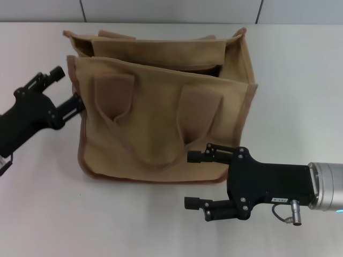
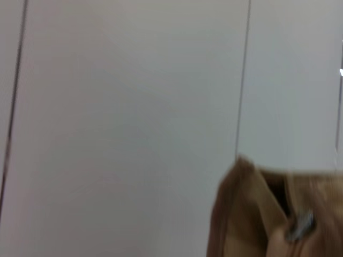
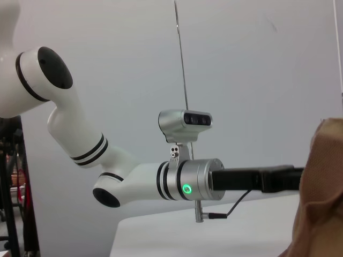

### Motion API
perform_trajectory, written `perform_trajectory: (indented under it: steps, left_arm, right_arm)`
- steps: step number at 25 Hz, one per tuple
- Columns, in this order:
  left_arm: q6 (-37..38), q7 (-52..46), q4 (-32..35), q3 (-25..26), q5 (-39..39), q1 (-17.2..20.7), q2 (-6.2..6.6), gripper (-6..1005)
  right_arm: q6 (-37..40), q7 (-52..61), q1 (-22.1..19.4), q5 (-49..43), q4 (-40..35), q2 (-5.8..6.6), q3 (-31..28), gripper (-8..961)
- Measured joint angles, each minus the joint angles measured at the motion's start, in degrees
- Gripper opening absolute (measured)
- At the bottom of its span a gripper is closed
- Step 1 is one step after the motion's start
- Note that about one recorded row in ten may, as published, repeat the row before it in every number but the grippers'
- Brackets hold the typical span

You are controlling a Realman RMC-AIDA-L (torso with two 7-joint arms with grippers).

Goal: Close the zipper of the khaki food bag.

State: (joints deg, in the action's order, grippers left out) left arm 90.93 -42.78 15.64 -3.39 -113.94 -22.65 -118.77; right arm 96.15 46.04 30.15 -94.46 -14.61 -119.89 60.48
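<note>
The khaki food bag [image 1: 155, 118] stands in the middle of the white table, its top gaping open with a dark gap near the far right. One handle strap hangs in a loop down the front. The zipper's silver pull tab [image 2: 301, 225] shows in the left wrist view at the bag's corner [image 2: 252, 214]; I cannot make it out in the head view. My left gripper [image 1: 67, 88] is open at the bag's left side, its nearer finger at the bag's edge. My right gripper [image 1: 193, 179] is open in front of the bag's lower right corner, its upper finger over the fabric.
The white table [image 1: 300, 80] runs around the bag on all sides. A grey wall stands behind it. The right wrist view shows my left arm [image 3: 182, 179] reaching to the bag [image 3: 321, 187].
</note>
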Motion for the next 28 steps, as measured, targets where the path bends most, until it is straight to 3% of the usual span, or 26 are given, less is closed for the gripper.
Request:
perform_trajectory:
  steps: [3,6,25,28]
  left_arm:
    - [0.5,-0.2,-0.6,0.4,0.9,-0.3,0.00,713]
    - [4.1,-0.3,-3.0,1.0,7.5,0.1,0.05,710]
    - [3.1,5.5,-6.0,0.7,7.0,1.6,-0.12,697]
    - [3.3,5.6,-6.1,0.7,7.1,1.5,-0.11,602]
  right_arm:
    - [0.1,-0.3,-0.2,0.5,0.1,0.00,0.0,824]
    - [0.0,-0.3,-0.2,0.7,0.1,0.00,0.0,824]
    - [-0.2,-0.4,0.1,1.8,0.6,0.01,0.0,824]
    - [-0.2,-0.4,0.0,1.9,0.6,0.01,0.0,824]
